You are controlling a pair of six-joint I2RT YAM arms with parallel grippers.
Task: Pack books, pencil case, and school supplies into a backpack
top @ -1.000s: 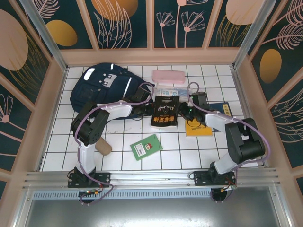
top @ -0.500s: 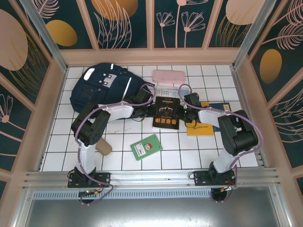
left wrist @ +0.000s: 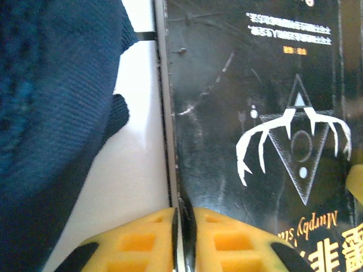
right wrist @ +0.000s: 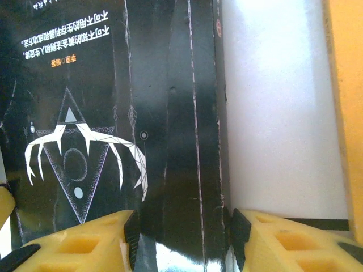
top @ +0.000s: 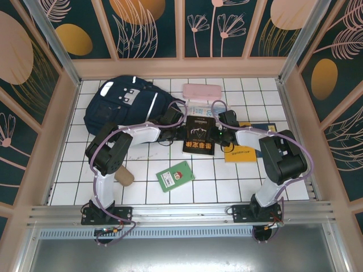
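You have most of the packing left, as I judge it. All four books lie out on the table (top: 142,190): the black book (top: 198,135) in the middle, the green book (top: 176,177) nearer you, the yellow book (top: 238,153) to its right, and the navy book (top: 265,128) half hidden behind your right arm. The pencil case (top: 201,90) and the packet (top: 198,109) sit just beyond the black book. The backpack (top: 119,102) lies at the far left, and I cannot tell whether its mouth is open.

Both your arms reach out low and bend inward to meet the black book from either side. Your left pincer (left wrist: 182,214) is pressed nearly together, and it seems to pinch the book's left edge on the backpack side. Your right pincer (right wrist: 181,220) stands half spread, its pads on either side of the book's glossy right-hand band, not yet clamping it.
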